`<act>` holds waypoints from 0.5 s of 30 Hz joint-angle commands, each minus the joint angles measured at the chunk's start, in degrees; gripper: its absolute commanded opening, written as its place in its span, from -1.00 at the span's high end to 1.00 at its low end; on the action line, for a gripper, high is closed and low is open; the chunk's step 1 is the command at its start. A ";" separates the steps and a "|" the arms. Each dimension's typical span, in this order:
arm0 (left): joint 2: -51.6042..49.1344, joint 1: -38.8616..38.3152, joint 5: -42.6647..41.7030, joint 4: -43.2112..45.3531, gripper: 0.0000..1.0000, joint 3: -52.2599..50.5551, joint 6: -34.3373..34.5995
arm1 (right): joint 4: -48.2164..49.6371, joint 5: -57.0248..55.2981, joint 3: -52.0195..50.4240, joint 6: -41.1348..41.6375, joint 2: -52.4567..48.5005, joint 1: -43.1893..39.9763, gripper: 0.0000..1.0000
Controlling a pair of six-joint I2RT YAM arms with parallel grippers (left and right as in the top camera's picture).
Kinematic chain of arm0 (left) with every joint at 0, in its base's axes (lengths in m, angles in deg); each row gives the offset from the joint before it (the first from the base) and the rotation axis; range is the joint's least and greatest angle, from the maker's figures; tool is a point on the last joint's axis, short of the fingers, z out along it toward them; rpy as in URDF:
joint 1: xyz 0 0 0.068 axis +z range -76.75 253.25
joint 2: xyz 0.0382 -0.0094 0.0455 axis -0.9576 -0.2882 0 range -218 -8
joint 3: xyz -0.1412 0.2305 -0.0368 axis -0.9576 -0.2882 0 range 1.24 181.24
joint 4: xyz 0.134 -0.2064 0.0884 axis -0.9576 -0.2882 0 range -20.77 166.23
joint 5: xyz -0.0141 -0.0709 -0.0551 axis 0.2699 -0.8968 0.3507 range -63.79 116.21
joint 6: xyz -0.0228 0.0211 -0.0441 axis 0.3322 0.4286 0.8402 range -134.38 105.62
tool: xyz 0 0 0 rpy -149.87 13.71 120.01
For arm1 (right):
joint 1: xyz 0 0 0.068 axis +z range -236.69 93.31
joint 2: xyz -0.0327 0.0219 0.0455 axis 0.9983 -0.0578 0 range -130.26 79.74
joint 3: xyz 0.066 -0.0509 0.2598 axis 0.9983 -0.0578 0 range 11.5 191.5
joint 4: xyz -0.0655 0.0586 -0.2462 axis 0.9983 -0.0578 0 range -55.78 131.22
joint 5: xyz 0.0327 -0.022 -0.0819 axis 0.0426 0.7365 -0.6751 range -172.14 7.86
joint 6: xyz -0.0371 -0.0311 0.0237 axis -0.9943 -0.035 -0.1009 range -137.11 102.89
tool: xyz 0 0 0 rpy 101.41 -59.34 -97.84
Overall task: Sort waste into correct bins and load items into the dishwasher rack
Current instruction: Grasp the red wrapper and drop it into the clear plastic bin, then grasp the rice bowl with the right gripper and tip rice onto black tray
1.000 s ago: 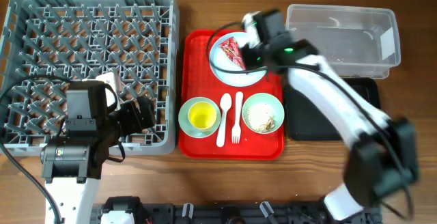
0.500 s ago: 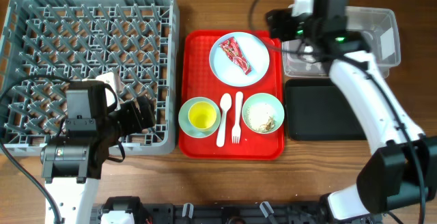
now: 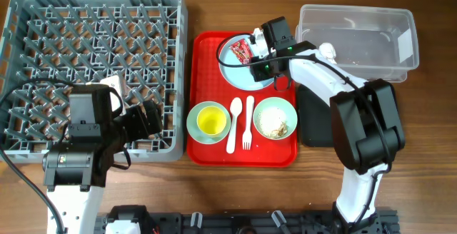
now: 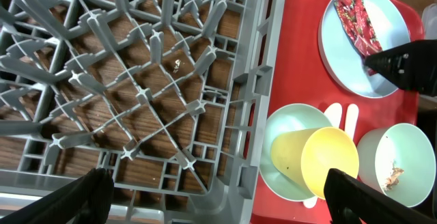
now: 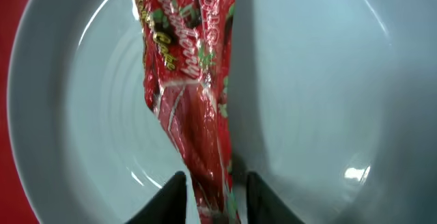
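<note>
Since nothing had landed in the dishwasher rack [image 3: 93,20] or in either bin yet, as far as I could see, I'd call this the very start of the job, maybe the first pick. My right gripper [image 5: 215,183] was down on the pale plate [image 5: 321,80] at the top of the red tray [image 3: 203,48], its fingers bracketing the lower end of the red candy wrapper [image 5: 191,94]. The gap was narrow and the wrapper filled most of it, but honestly I couldn't tell whether I was pinching it or just straddling it. It was lying flat on the plate either way. My left gripper [image 4: 218,190] hung with its fingers spread wide and nothing between them, over the lower right edge of the rack, just beside the tray. Everything else was sitting where it started: the yellow cup [image 4: 314,166] standing upright in a bowl, the spoon [image 3: 234,123] and fork [image 3: 248,123] side by side, and the second bowl [image 3: 275,120] with food scraps in it. So what was left, by my reckoning, was basically all of it: wrapper into the clear bin [image 3: 357,34] at upper right or the black bin [image 3: 314,120] below it, scraps dumped, then plate, bowls, cup and cutlery into the rack.
</note>
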 commanded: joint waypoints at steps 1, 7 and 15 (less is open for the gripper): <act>0.09 -0.31 -0.68 -0.04 -1.00 1.27 0.09 | -2.67 -0.09 0.02 0.63 -0.39 0.28 0.92; 0.09 -0.31 -0.68 -0.04 -1.00 1.27 0.09 | -2.80 -8.66 0.50 6.08 16.52 -2.38 0.91; 0.09 -0.31 -0.70 -0.02 -1.00 1.27 0.09 | -8.50 -19.17 -1.16 39.63 22.29 -18.82 0.59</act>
